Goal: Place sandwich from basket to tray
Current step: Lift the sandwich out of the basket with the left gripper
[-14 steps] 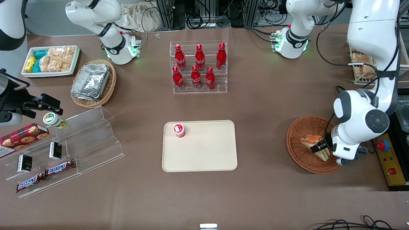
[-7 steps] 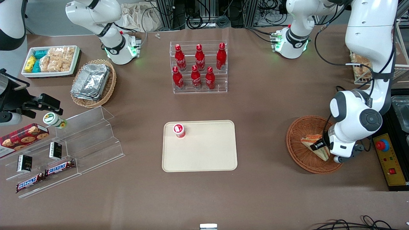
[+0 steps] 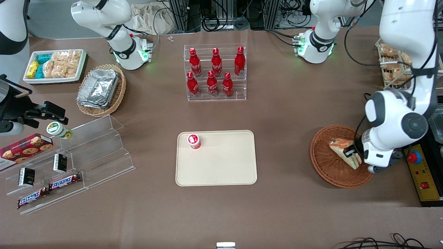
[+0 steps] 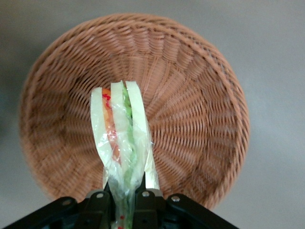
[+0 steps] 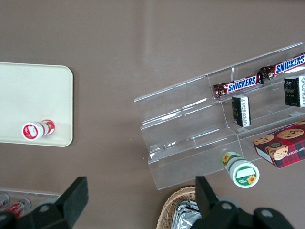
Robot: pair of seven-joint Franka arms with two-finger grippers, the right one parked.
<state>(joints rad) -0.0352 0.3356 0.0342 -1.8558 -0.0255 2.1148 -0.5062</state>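
Sandwich [image 4: 122, 138] pinched by gripper [image 4: 125, 202] — above basket [image 4: 200, 114].

Brown-covered table [image 3: 283, 114], cable clutter [image 3: 221, 15]

Gripper [image 4: 125, 202] clamped, above basket height

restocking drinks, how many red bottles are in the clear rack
6. Farther row. Nearer row. None seem hidden. The gripper, shut on the sandwich, is over the basket.
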